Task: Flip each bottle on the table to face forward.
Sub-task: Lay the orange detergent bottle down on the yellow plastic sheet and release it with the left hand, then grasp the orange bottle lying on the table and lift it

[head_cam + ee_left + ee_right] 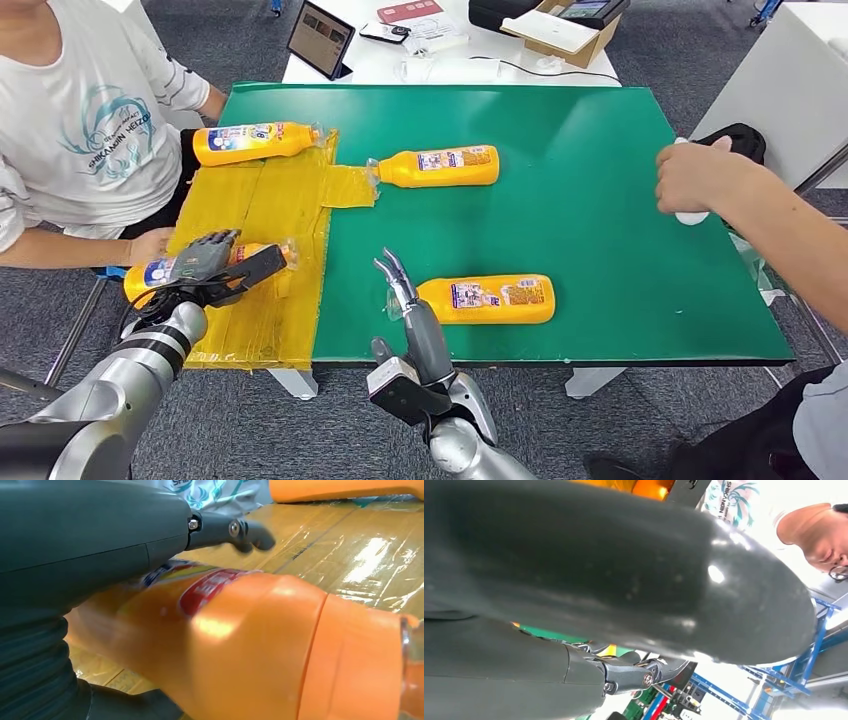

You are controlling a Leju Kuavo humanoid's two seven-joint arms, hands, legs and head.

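Four orange bottles lie on their sides on the green table [620,250]. My left hand [212,264] grips one bottle [152,275] over the yellow taped patch [265,215] at the front left. In the left wrist view that bottle [250,650] sits close under my left hand [100,540], a dark finger [235,530] reaching over it. A second bottle [250,142] lies at the back left, a third [440,166] in the middle. The fourth [490,299] lies near the front edge. My right hand [405,295] is open just left of it, holding nothing; its fingers [644,672] are bare.
A person in a white T-shirt [90,120] sits at the table's left, one hand [150,243] close to my held bottle. Another person's hand [692,176] rests on a white object at the right edge. A white desk [440,50] with a tablet and box stands behind.
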